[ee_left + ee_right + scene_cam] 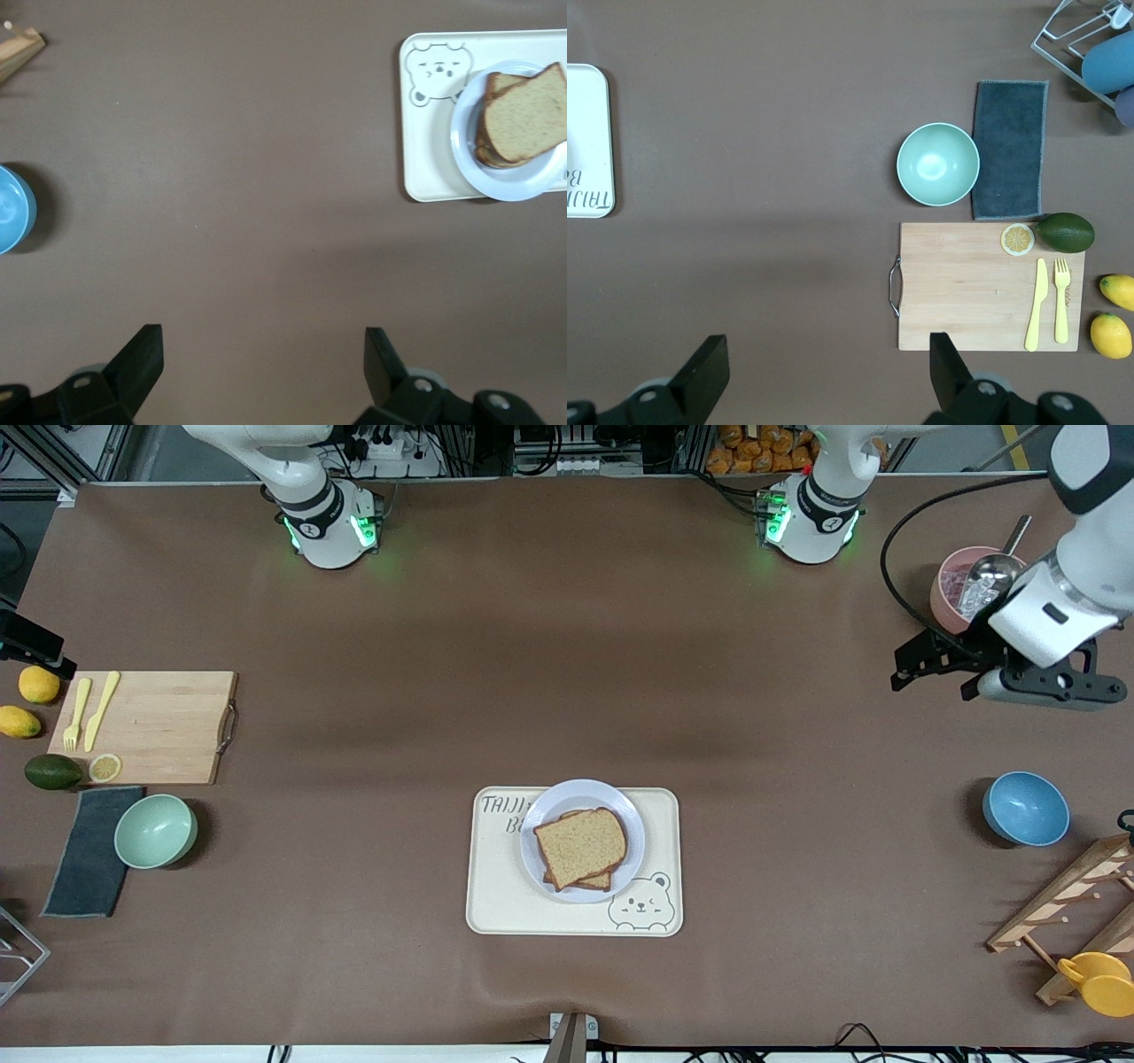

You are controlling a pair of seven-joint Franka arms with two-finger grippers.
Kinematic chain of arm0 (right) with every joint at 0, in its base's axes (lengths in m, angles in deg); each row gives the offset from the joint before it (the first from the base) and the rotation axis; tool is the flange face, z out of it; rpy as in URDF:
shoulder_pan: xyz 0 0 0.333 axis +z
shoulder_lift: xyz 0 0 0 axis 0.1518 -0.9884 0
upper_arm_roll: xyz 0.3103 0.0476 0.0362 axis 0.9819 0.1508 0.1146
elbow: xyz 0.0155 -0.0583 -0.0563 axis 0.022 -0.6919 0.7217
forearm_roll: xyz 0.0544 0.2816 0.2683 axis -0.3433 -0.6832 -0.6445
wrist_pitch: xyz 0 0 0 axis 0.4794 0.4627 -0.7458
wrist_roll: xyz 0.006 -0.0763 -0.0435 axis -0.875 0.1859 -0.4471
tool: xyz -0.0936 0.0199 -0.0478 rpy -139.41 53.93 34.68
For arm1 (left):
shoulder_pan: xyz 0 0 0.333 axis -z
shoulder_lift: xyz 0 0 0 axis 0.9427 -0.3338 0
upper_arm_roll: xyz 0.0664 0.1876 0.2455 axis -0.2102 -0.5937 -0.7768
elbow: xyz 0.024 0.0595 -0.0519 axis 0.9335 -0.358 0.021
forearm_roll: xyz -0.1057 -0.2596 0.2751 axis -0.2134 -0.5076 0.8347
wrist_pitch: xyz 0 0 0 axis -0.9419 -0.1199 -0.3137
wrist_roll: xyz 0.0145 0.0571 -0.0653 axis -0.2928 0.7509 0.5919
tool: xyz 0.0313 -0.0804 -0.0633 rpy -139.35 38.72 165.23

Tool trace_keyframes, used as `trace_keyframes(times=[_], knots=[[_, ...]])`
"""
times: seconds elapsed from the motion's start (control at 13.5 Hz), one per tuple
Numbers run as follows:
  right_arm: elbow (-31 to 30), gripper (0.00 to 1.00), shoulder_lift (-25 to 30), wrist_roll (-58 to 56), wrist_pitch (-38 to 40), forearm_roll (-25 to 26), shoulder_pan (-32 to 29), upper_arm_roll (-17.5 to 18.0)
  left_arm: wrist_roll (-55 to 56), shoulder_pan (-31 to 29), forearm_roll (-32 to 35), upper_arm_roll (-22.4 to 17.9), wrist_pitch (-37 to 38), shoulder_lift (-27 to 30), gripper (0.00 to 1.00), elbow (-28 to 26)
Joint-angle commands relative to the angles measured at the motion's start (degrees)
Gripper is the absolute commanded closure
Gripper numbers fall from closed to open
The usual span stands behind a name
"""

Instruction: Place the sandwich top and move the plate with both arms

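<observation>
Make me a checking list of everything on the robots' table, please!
Surface: brown table cover, bare in the middle.
Job's things: plain square brown bread slice lies on top of another slice on the small round pale lavender-white plate; the plate sits on the cream rectangular bear tray.
Clutter: wooden cutting board with yellow fork and knife, mint green bowl, dark grey cloth, blue bowl, pink cup with metal scoop.
Grippers: left gripper open, over bare table; right gripper open, over bare table near the board.
Cables: black cable at the left arm.
Surroundings: crate of bread rolls and cables behind the table.
</observation>
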Motion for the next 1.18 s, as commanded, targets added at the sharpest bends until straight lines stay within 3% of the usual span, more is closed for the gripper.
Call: trace_keyframes(times=[0.0, 0.22, 0.44, 1.11], knots=[[0.06, 0.0, 0.06, 0.66, 0.38, 0.02, -1.14, 0.86, -0.14, 1.61, 2.28, -0.98, 6.74, 0.67, 0.0, 5.06], [0.06, 0.0, 0.06, 0.66, 0.29, 0.02, -1.14, 0.95, -0.05, 1.7, 3.42, -1.16, 9.13, 0.75, 0.0, 7.89], [0.06, 0.0, 0.06, 0.58, 0.38, -0.07, -1.23, 0.86, -0.31, 3.64, 8.96, -1.16, 12.21, 0.67, 0.0, 10.79], [0.06, 0.0, -0.12, 0.05, 0.47, 0.02, -1.31, 0.86, 0.48, 2.85, 6.94, -1.6, 14.86, -0.56, 0.0, 11.76]])
